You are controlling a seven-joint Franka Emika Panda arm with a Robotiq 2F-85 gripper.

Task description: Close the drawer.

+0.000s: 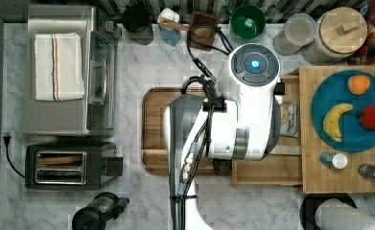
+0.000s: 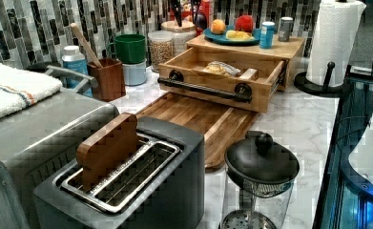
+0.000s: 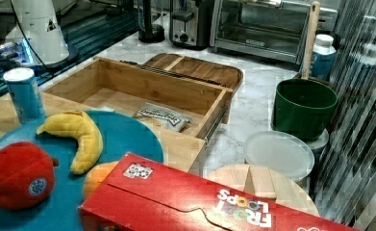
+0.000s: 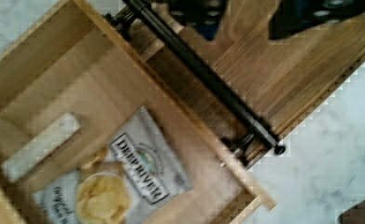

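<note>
The drawer (image 2: 208,90) stands pulled out from under a pale wooden block (image 1: 319,177), its black bar handle (image 2: 198,89) facing the brown tray. A chip bag (image 4: 124,177) lies on the drawer's pale bottom (image 4: 54,84). In the wrist view my gripper (image 4: 259,14) is open, its dark fingers (image 4: 320,14) spread above the brown tray (image 4: 301,79), just outside the handle (image 4: 203,77) and touching nothing. In the top view my white arm (image 1: 242,110) covers most of the drawer (image 1: 266,172). The right view looks into the open drawer (image 3: 128,82) with the bag (image 3: 162,115) inside.
A dark brown tray (image 1: 151,129) lies in front of the drawer. Beyond it stand a toaster (image 1: 65,165) and a toaster oven (image 1: 65,76). A glass press (image 2: 260,167) and paper towels (image 2: 334,38) flank the tray. A blue fruit plate (image 1: 319,91) sits on the block.
</note>
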